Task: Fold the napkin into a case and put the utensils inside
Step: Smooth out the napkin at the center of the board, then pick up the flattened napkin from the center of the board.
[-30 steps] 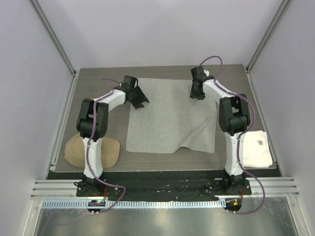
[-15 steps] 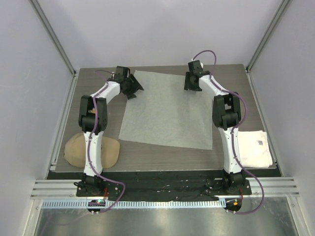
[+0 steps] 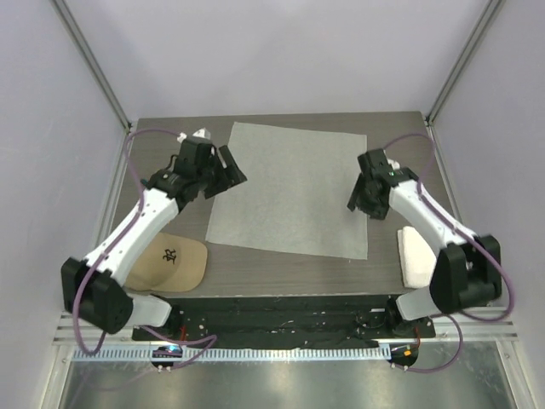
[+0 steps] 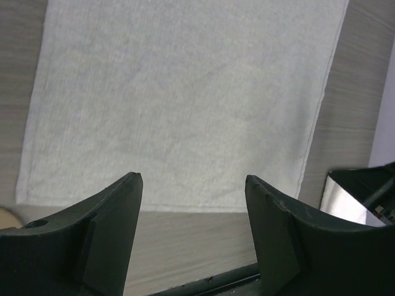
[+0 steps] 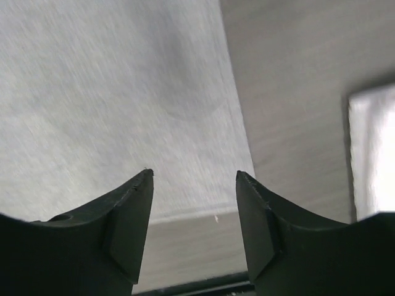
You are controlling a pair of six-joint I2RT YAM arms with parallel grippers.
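Note:
The napkin [image 3: 289, 192] is a light grey cloth spread flat in one layer on the table, not shaped as a case. My left gripper [image 3: 232, 170] hovers at its left edge, open, with nothing between the fingers. In the left wrist view the napkin [image 4: 185, 92] fills the upper picture beyond the open left gripper [image 4: 193, 185]. My right gripper [image 3: 356, 203] stands open at the napkin's right edge. The right wrist view shows the napkin [image 5: 111, 92] and its corner past the empty right gripper [image 5: 194, 179]. The utensils are out of view.
A tan cap [image 3: 174, 262] with a black emblem lies at the near left beside the left arm. A thick white towel [image 3: 415, 256] lies at the near right, and it also shows as the towel [image 5: 370, 148] in the right wrist view. Grey walls enclose the table.
Both grippers have lifted off the napkin's far part, opened wider and drawn back toward the near side. The napkin, rumpled at its near edge a second ago, now lies flat.

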